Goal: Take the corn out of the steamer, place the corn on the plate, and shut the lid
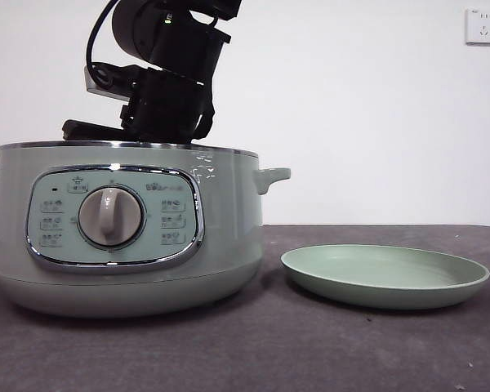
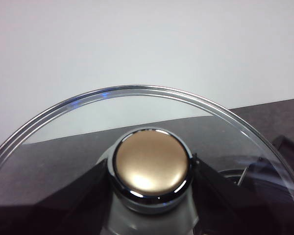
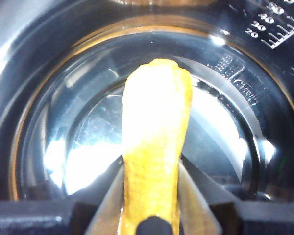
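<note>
A: What sits nearest in the front view?

B: The plate (image 1: 384, 278), low on the dark table (image 1: 253, 351) at the lower right of the frame. It is bare, and it stands just beside the steamer (image 1: 122, 229) without touching it.

A: And the steamer?

B: It fills the left half of the frame, with its dial (image 1: 110, 216) in the chrome-framed panel facing the camera. One side handle (image 1: 271, 175) points toward the plate. No lid is on it; the chrome rim is open at the top.

A: Where is the corn?

B: Inside the pot. In the right wrist view the corn (image 3: 157, 147) runs up the middle of the frame, yellow-orange and glossy, over the shiny metal bowl of the steamer. The right gripper (image 3: 152, 196) is clenched on it, one jaw pressed to each side of its lower part. In the front view that arm (image 1: 167, 73) comes down from the upper left of the frame and dips behind the steamer's rim, so the corn is hidden there.

A: And the lid?

B: The left wrist view shows it. The lid (image 2: 63, 147) spans the lower frame, glass with a chrome edge, and its knob (image 2: 153, 165) looks golden here with a chrome collar. The left gripper (image 2: 152, 183) grasps the knob, a jaw on each side.

A: Furthest back?

B: A white wall, with a socket (image 1: 482, 26) at the upper right of the front view.
</note>
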Robot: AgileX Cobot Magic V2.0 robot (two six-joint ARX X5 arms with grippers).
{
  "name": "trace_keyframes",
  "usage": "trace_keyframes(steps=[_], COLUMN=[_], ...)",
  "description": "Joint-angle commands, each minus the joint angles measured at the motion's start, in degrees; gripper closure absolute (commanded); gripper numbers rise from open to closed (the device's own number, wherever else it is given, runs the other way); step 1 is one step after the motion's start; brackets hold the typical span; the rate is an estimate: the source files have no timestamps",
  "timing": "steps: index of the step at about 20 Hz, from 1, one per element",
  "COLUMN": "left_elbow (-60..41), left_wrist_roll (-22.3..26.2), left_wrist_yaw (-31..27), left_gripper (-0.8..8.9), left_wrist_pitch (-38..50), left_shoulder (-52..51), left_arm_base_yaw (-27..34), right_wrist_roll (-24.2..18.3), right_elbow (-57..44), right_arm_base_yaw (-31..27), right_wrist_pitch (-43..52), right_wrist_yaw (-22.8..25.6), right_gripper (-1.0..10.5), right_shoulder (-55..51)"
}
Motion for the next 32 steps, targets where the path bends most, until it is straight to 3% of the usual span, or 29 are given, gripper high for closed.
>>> trace_keyframes(steps=[1,6,11,16,19,29,32], left_elbow=[0.6,0.6,0.6,0.6,0.6,0.6,0.6], left_wrist_roll=[0.7,0.7,0.4,0.2,0.0,0.0,0.0], left_wrist_yaw=[-0.2,0.4,7.2,10.8,10.9,12.2,12.2], left_gripper=[8.23,8.23,8.23,8.23,8.23,8.22,8.23], left_wrist_pitch=[2.5,2.8,5.0,6.9,7.0,6.9,6.9], left_shoulder=[-0.7,2.8,8.3,10.8,11.5,11.6,11.6], left_arm_base_yaw=[0.1,0.0,0.0,0.0,0.0,0.0,0.0], right_wrist_roll=[-0.3,-0.5,0.9,2.5,2.7,5.6,5.6], right_elbow=[0.3,0.3,0.2,-5.0,-12.4,-42.7,-45.6], right_arm_base_yaw=[-0.3,-5.8,-16.2,-20.3,-20.3,-20.7,-21.4], right_wrist_pitch=[-1.3,-14.8,-33.4,-32.7,-27.7,11.6,15.6], right_wrist_yaw=[0.5,3.3,3.2,3.0,3.0,3.5,4.9], right_gripper=[9.6,9.6,9.6,9.6,9.6,9.6,9.5], right_shoulder=[-4.2,-20.0,-27.8,-27.8,-27.8,-27.6,-27.5])
